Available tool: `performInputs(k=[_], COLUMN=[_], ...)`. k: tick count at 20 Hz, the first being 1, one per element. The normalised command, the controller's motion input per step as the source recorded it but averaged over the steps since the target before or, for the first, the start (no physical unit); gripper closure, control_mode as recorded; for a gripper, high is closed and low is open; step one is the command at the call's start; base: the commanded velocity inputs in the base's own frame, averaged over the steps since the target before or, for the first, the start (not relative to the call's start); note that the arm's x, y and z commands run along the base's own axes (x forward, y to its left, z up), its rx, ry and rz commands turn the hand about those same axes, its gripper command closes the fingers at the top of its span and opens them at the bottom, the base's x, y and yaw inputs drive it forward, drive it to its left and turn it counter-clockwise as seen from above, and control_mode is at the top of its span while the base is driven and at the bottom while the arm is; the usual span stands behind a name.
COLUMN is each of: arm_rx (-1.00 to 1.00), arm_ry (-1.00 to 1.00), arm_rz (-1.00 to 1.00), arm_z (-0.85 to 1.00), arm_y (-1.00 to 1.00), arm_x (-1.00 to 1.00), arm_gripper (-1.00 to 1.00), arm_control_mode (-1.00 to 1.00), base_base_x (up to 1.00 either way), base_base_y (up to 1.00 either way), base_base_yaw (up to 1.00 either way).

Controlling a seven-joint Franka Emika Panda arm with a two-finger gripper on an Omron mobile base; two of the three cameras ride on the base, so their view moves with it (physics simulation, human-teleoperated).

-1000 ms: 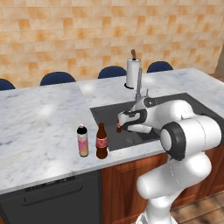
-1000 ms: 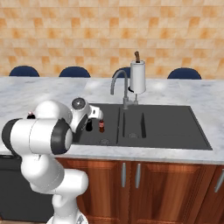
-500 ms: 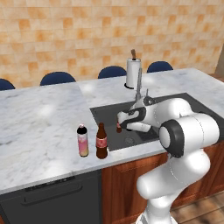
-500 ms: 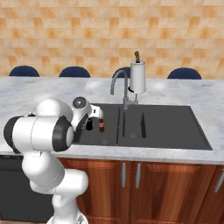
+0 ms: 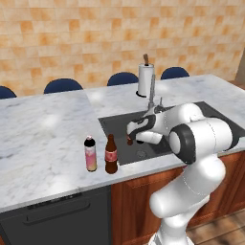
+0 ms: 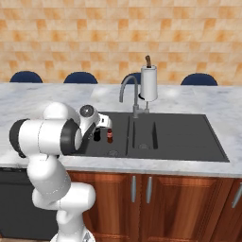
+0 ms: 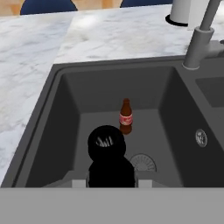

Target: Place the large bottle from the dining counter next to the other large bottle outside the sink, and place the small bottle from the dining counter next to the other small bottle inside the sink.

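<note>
gripper (image 7: pixel 111 181) is clamped on the small black bottle (image 7: pixel 107 151) above the sink (image 7: pixel 52 113), just near of the other small bottle (image 7: pixel 125 116), so I'd set it upright on the floor beside that before letting go.

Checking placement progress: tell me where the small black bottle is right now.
The small black bottle is held in the gripper above the sink, at its left end, close beside the small red-labelled bottle standing on the sink floor.
</note>
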Motion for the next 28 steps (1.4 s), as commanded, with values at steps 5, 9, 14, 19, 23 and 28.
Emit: performInputs(k=[5,9,14,19,23,28], arm_rx=[0.0,0.0,0.0,0.0,0.0,0.0], arm_ry=[0.0,0.0,0.0,0.0,0.0,0.0], arm_rz=[0.0,0.0,0.0,0.0,0.0,0.0], arm_z=[-0.2,-0.25,-0.32,-0.32,-0.27,-0.21], arm_y=[0.0,0.0,0.0,-0.04,-0.11,-0.2], arm_x=[0.31,0.14,0.05,0.12,0.17,0.1], arm_gripper=[1.0,1.0,1.0,1.0,1.0,1.0], arm_control_mode=[-1.0,-1.0,-1.0,-1.0,-1.0,-1.0], base_base_x=[0.0,0.0,0.0,0.0,0.0,0.0], base_base_y=[0.0,0.0,0.0,0.0,0.0,0.0], base_base_yaw=[0.0,0.0,0.0,0.0,0.0,0.0])
